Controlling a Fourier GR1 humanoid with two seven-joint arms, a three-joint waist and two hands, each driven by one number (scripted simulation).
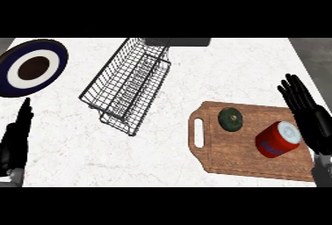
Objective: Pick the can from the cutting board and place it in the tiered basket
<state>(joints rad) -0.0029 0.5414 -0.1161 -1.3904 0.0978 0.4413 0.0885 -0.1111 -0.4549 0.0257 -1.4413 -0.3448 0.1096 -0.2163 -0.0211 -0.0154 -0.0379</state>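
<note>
Right hand (311, 118) hiding cutting board (233, 151) edge; tiered basket (130, 83) far end, dark object (188, 41), both cut at top

Desk (77, 145) layout: plate (58, 55) far left, at the desk's left edge; tiered basket (126, 85) right of it, mid-desk toward the far side; cutting board (233, 154) near right, apart from the basket, handle slot (198, 133) at its left end; on the board, round item (230, 119) at the far-left part, can (279, 139) right of it and nearer; right hand (308, 112) just beside the can, on its right; left hand (16, 140) at the near left edge, nearer than the plate.
</note>
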